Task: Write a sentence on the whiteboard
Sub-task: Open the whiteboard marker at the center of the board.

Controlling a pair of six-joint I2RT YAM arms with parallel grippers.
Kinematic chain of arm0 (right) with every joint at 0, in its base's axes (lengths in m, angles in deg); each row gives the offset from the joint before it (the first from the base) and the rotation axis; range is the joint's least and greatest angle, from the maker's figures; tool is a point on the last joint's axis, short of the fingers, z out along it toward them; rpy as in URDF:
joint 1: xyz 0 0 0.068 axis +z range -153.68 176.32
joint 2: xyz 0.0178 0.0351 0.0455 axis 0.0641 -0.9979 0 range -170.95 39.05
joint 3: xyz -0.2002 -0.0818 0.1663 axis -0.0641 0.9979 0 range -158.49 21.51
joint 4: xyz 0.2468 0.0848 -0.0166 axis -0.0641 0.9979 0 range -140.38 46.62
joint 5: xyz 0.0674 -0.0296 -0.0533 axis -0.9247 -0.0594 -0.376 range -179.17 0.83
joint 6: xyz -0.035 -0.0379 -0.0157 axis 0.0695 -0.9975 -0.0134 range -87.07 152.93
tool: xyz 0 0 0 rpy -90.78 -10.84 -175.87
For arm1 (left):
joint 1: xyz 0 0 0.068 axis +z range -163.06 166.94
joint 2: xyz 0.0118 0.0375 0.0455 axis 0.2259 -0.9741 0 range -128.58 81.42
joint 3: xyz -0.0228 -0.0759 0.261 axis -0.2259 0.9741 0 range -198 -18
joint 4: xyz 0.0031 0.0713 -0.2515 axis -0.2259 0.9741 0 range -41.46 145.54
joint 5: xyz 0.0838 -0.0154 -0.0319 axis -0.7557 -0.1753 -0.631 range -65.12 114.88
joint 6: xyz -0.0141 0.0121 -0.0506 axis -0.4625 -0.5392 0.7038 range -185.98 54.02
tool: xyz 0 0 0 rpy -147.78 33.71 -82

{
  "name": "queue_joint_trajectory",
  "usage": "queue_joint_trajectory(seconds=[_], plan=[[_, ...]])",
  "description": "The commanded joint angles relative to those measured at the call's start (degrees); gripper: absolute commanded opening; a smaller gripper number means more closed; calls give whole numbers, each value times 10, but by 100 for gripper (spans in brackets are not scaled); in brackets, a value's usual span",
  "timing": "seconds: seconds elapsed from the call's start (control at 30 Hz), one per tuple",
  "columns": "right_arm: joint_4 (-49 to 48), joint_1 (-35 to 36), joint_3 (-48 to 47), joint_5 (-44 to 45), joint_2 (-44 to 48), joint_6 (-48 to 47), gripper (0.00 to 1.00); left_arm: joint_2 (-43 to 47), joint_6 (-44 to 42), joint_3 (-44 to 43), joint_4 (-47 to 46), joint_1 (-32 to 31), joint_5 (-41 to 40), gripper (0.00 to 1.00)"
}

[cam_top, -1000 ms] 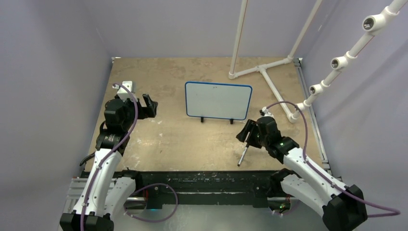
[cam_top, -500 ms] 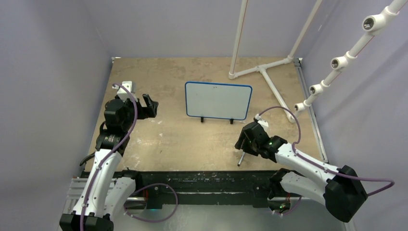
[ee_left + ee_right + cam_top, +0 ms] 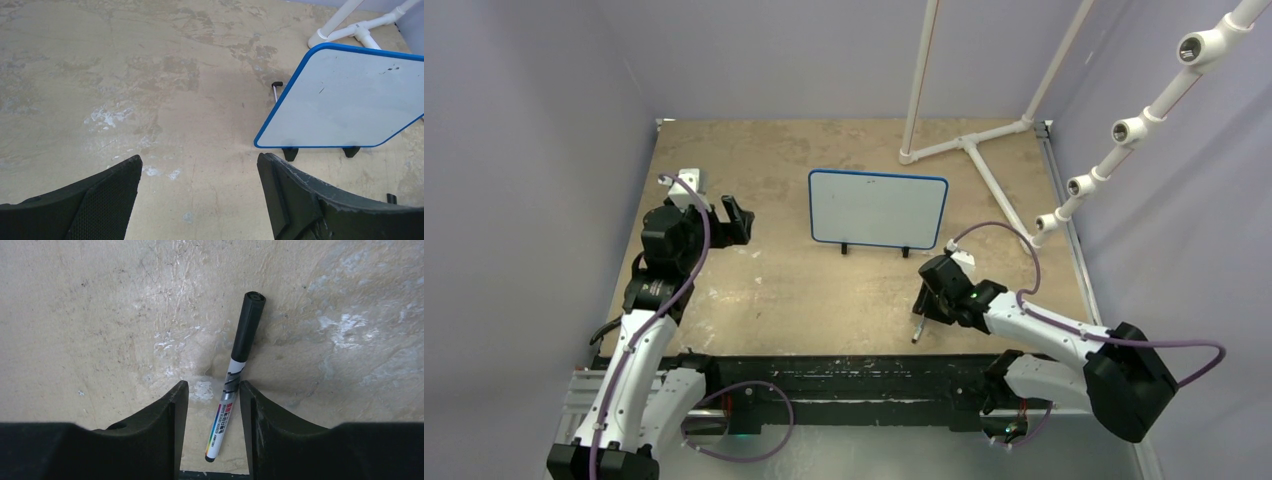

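The step in hand is picking up the pen; no writing has begun. The right claw (image 3: 213,390) is down at the table (image 3: 774,290), near the front edge and right of centre, its fingers set on either side of the marker (image 3: 235,385) that lies flat there. The jaws stand part-open. In the wrist view the barrel sits close against one finger with a clear gap to the other, so it is straddled but not gripped. The marker's black cap (image 3: 248,325) points away from the wrist and looks to be in place.

The left claw (image 3: 199,160) hangs over the left side of the table, spread wide and holding nothing, its camera turned toward the whiteboard (image 3: 879,208). The board stands upright on its two black feet in the middle of the table, beyond both arms and well apart from the marker. Its face carries no sentence, only a few tiny dark specks (image 3: 389,70) near the upper edge.

The next move, as I judge it, calls for the right jaws to pinch squarely on the barrel. An off-centre squeeze could roll or tilt the pen. After that comes a lift, and the cap probably has to come off before the tip can meet the board.
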Motion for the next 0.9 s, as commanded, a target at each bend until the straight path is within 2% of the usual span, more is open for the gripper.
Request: queue_joint_trajectory(seconds=[0.0,0.23,0.43,0.5,0.7,0.87], plan=[[-42,14,2,8,-20,-7,45,1,10,7,-19,-8,5,86],[-56,49,-3,14,-49,-7,35,-3,42,20,-27,-17,34,84],[-124,55,9,-17,-46,-43,12,11,104,66,-49,-42,56,79],[-151,56,8,-34,-40,-69,0,18,139,90,-73,-61,68,77],[-265,58,1,-120,39,-178,0,16,235,148,-154,-172,41,74],[-367,58,-4,-228,112,-239,0,-64,302,175,-264,-297,14,74]])
